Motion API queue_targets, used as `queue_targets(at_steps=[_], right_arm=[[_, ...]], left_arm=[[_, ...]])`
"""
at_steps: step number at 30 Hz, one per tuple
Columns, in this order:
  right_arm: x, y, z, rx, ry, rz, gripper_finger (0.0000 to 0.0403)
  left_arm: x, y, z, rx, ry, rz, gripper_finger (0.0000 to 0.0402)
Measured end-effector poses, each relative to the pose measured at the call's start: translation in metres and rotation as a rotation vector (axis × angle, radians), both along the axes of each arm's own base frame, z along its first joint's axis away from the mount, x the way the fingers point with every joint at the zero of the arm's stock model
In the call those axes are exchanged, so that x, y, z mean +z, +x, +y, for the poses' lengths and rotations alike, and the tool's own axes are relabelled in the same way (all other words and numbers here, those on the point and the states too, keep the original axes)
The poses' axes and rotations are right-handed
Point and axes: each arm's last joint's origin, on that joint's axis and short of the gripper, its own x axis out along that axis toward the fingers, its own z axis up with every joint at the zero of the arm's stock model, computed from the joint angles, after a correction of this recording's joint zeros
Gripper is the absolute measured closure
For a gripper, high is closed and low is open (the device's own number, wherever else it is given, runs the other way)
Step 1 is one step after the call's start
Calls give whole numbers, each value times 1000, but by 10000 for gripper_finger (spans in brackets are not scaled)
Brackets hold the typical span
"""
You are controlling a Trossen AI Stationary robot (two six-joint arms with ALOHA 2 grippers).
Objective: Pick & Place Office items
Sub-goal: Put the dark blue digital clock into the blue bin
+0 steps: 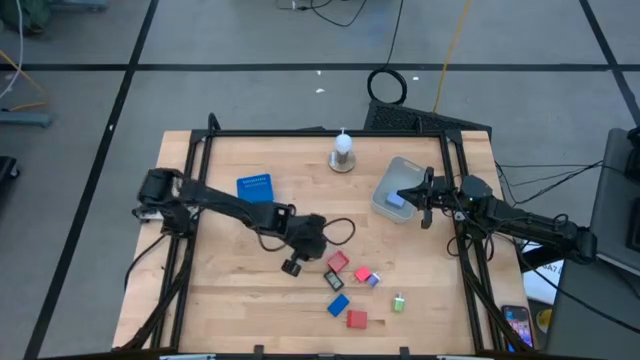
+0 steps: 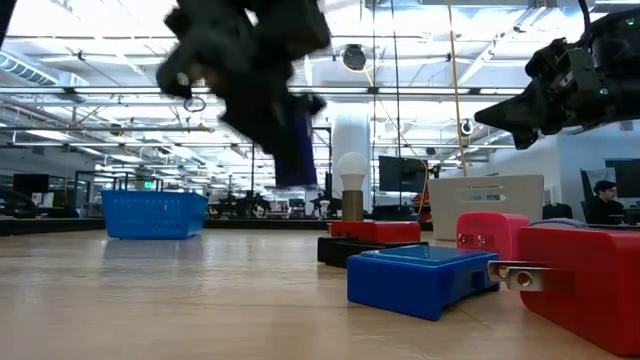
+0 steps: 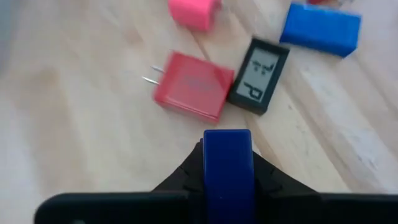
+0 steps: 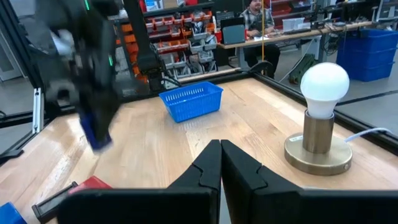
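Observation:
My left gripper hangs over the middle of the table, shut on a dark blue office item, which also shows in the low view. Just beyond it on the wood lie a red piece with metal prongs, a black piece, a pink one and a blue one. More pieces, red and green, lie nearer the front edge. My right gripper waits shut at the right, beside the grey tub. My left gripper pinches the dark blue piece by its two side faces between its two fingers. The fingers slant down from the table's left. The piece sticks out past the fingertips and hangs clear of the table.
A blue basket stands at the back left. A lamp with a white bulb stands at the back middle. A pale blue piece lies in the tub. Bare wood lies left of the pieces.

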Motion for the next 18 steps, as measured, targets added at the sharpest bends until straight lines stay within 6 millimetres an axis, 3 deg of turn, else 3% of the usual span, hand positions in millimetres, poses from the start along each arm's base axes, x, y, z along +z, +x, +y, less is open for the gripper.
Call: queue_targets(at_steps=[5,9,12,18], right_arm=[[-2,0,0,1,10,22,403],[-3,0,0,1,3,32,403],[-3,0,0,-1,-2,34,403],[-3,0,0,-1,-1,35,403]], left_arm=[[57,-38,9,27,8,-159,358],[84,-83,20,81,0,-315,358],[85,-117,27,111,-33,-436,358],[64,-177,41,226,-103,-670,358]])
